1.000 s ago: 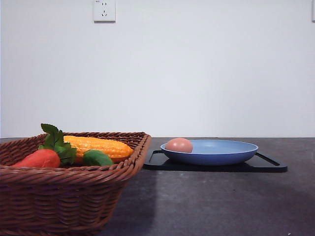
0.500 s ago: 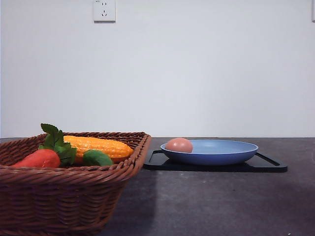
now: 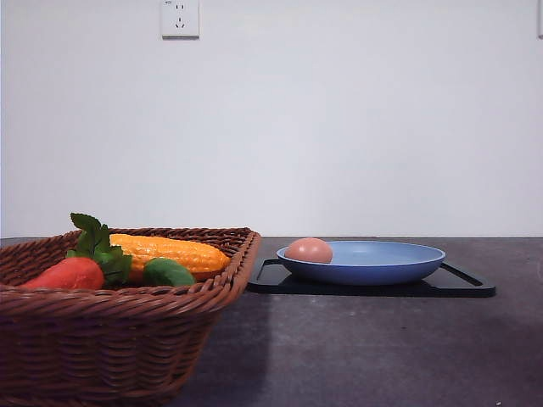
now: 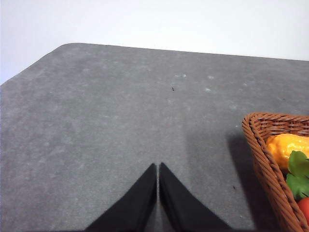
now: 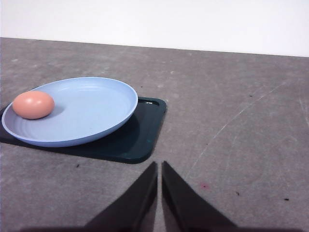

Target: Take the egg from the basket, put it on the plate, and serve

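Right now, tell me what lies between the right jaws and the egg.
In the right wrist view: bare table, the black tray's corner, then the plate's blue surface up to the egg.

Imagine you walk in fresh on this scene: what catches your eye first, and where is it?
First the egg, lying at the left edge of the blue plate, which sits on a black tray at mid-table. Next the wicker basket in the near left, holding a corn cob, a carrot and a green vegetable.
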Robot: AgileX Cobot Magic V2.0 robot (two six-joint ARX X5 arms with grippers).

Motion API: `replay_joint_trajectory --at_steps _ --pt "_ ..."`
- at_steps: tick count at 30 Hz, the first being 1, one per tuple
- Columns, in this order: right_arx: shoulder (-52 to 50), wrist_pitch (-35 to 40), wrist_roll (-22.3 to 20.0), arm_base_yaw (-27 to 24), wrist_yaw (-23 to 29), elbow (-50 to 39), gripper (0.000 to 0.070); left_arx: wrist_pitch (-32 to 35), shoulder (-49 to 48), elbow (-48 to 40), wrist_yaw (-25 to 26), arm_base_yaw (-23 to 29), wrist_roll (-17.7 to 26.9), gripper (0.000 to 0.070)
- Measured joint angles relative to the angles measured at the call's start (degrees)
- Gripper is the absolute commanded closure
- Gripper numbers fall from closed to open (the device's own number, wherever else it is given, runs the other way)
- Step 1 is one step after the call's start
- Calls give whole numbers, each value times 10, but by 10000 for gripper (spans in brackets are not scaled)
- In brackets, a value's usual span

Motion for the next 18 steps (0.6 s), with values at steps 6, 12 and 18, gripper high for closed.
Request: replay_joint_trajectory --at_steps 6,12,18 --pt "0 0 0 0 0 0 700 0 0 0 0 0 0 700" --pt "0 0 0 0 0 0 700 0 0 0 0 0 0 700" --pt "0 0 0 0 0 0 700 0 0 0 0 0 0 700"
